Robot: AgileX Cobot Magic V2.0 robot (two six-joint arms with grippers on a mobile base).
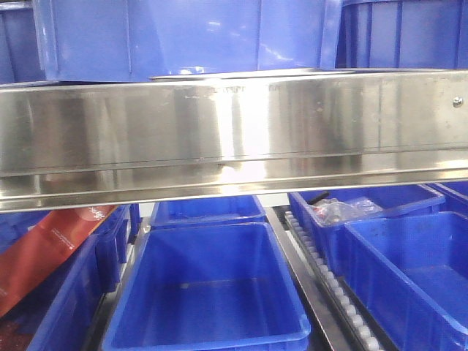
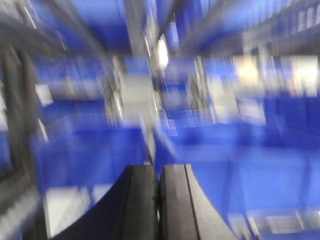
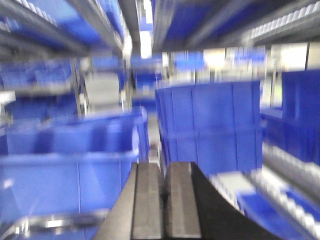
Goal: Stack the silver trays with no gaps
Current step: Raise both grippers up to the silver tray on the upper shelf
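No silver tray shows clearly in any view. A blurred shiny metal rim (image 3: pixel 50 222) lies low at the left of the right wrist view; I cannot tell whether it is a tray. My left gripper (image 2: pixel 159 170) is shut with nothing between its black fingers, and its view is smeared by motion. My right gripper (image 3: pixel 164 167) is also shut and empty, in front of blue bins. Neither gripper shows in the front view.
A broad stainless-steel shelf rail (image 1: pixel 234 131) with a screw spans the front view. Blue bins (image 1: pixel 212 285) stand below it, one with a red packet (image 1: pixel 51 248), one with clear bags (image 1: pixel 340 210). A roller track (image 1: pixel 329 278) runs between bins. More blue bins (image 3: pixel 210 125) fill the shelves.
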